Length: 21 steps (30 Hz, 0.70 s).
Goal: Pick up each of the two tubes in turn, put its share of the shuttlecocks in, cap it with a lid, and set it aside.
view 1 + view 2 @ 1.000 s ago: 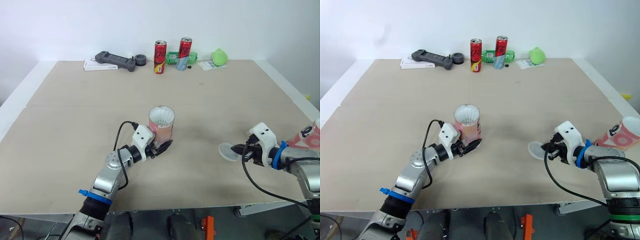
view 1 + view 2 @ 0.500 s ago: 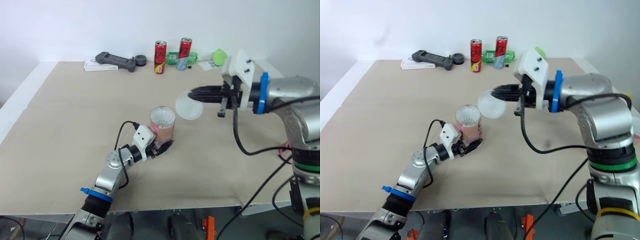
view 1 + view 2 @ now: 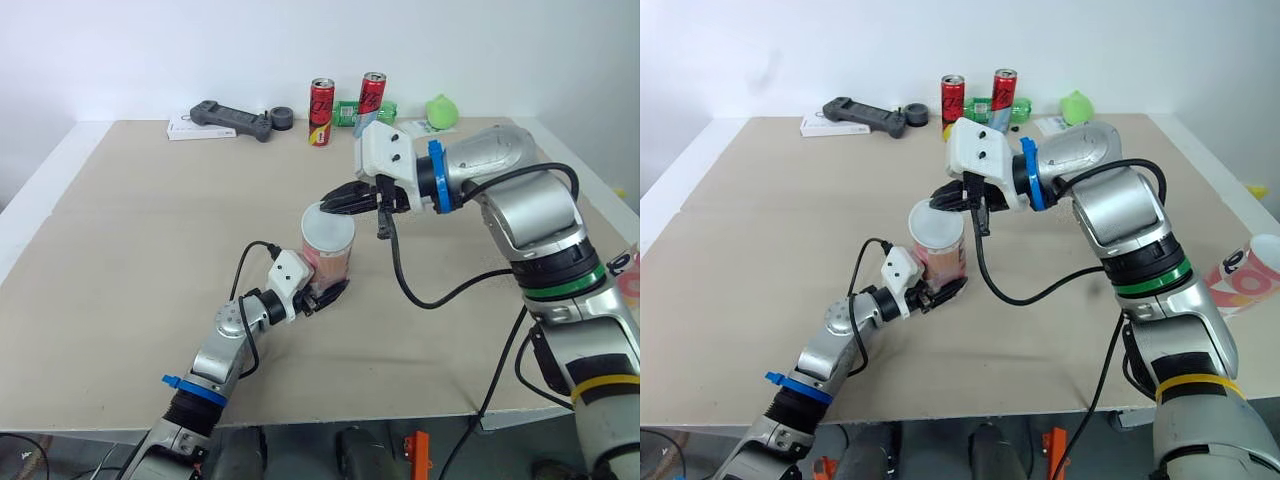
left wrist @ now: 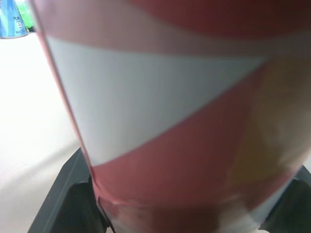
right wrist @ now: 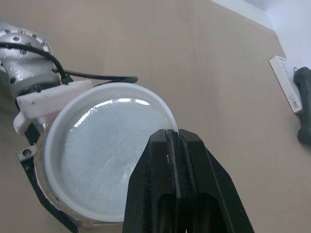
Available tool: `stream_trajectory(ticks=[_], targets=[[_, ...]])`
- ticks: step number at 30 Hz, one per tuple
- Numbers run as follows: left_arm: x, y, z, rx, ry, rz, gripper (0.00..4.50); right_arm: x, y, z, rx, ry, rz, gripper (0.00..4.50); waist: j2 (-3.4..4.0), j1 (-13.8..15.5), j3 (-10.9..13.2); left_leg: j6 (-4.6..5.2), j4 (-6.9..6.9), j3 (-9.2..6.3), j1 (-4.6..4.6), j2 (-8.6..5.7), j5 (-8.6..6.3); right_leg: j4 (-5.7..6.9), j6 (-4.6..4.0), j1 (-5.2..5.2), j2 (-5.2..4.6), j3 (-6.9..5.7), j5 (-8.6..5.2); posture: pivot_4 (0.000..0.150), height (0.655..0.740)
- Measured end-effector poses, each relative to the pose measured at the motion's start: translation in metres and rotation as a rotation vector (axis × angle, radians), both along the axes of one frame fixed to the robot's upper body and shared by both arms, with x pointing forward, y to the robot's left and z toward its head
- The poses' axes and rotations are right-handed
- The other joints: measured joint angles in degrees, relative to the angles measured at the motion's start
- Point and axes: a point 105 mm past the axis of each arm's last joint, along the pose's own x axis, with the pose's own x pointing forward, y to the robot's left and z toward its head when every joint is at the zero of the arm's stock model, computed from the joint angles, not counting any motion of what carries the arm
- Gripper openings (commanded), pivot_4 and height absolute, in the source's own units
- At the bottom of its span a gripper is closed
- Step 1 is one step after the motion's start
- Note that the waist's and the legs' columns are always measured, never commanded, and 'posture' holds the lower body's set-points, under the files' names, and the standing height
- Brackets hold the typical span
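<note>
At worktop (image 3: 150, 220) centre, left hand (image 3: 328, 294) clamps one upright red-and-white cardboard tube (image 3: 330, 256); right hand (image 3: 330, 204) pinches the translucent white plastic lid (image 5: 107, 155) over its mouth, hiding contents. A second tube (image 3: 1252, 272) is cut off at 4 o'clock.

**Head stereo pair:** two eyes mounted high, facing forward and down. Both share the whole surface (image 3: 120, 250), from the near edge to the drink cans (image 3: 320, 113) by the far wall, with a slight sideways offset.

**Left wrist camera:** low, near surface level, very close against the tube (image 4: 160, 111) wall.

**Right wrist camera:** above, facing down past the right end effector (image 5: 174, 135) onto the lid (image 5: 104, 150), close. It shares this central area with the head pair.
</note>
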Motion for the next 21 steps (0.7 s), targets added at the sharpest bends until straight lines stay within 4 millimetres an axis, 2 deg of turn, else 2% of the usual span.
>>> stream_trajectory(ticks=[21], targets=[[0.0001, -0.0008, 0.0003, 0.015, -0.008, -0.005, 2.98, -0.0039, 0.0028, -0.0042, -0.135, -0.08, 0.049, 0.07, 0.0, 0.0, 0.0, -0.02, 0.0, 0.0, 0.01, -0.01, -0.01, 0.0, -0.01, 0.0, -0.02, 0.0, -0.01, 0.15, 0.74]])
